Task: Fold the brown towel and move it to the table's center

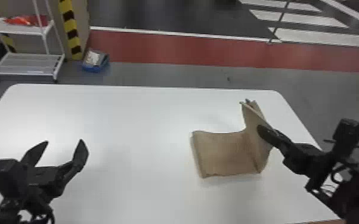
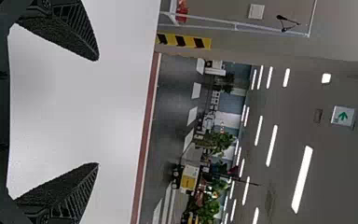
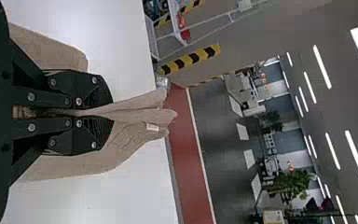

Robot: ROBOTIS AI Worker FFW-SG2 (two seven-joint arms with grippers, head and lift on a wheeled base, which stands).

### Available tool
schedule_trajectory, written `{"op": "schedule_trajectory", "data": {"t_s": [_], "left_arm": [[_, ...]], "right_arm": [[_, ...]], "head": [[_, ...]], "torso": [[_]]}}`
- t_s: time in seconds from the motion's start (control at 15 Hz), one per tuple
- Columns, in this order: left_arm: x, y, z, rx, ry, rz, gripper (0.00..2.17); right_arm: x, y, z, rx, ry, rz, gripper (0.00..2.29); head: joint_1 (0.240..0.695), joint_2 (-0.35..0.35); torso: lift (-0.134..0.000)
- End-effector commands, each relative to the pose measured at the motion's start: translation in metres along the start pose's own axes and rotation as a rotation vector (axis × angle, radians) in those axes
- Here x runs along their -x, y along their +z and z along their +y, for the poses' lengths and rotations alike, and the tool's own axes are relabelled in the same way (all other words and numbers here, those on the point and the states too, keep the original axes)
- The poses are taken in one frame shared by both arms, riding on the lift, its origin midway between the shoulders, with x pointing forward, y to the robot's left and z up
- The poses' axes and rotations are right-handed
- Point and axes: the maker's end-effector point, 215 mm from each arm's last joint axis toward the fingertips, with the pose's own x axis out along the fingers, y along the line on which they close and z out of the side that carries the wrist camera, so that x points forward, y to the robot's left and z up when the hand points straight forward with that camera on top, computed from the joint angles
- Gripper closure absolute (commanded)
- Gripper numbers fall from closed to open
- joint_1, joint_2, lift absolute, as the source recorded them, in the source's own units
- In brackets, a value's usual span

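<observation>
The towel is lying on the right half of the worktop, and the right gripper is gripping it, coming in from the right. In the head view, one part is resting flat on the worktop, to the left of the right gripper's fingertips and reaching nearer the robot, while the part at the right gripper is standing up in a raised fold. In the right wrist view, both fingers are closing tightly on the cloth, pinching it between them; layered folds are sticking out past the fingertips, and one of them is showing a small white label. More of the towel is spreading out on either side of the fingers. The left gripper is hovering over the left part of the worktop, its fingers standing wide apart with nothing between them, well apart from the towel.
</observation>
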Motion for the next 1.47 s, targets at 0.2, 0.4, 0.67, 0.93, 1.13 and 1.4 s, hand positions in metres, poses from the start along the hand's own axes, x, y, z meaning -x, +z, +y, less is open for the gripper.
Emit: {"op": "schedule_trajectory", "data": {"t_s": [0.2,0.4,0.67,0.93,1.13,1.4], "left_arm": [[-0.001,-0.002,-0.002,-0.001,-0.005,0.004,0.07],[0.0,-0.004,-0.001,-0.001,-0.003,0.009,0.07],[0.001,-0.007,0.002,-0.001,0.001,0.012,0.07],[0.001,-0.009,0.003,0.0,0.004,0.016,0.07],[0.0,-0.009,0.0,0.001,-0.001,0.014,0.07],[0.001,-0.01,0.0,0.001,-0.002,0.019,0.07]], "right_arm": [[-0.032,-0.055,0.064,0.109,0.06,0.107,2.13],[-0.055,-0.081,0.087,0.154,0.079,0.137,2.1],[-0.064,-0.099,0.121,0.159,0.162,0.154,0.0],[-0.058,-0.074,0.119,0.092,0.196,0.072,0.07],[-0.069,-0.071,0.103,0.108,0.146,0.072,0.45],[-0.095,-0.097,0.086,0.207,0.065,0.179,2.04]], "head": [[0.695,-0.079],[0.695,-0.036],[0.695,0.01],[0.695,0.048],[0.695,0.033],[0.695,0.013]], "torso": [[-0.097],[-0.097],[-0.097],[-0.097],[-0.097],[-0.097]]}}
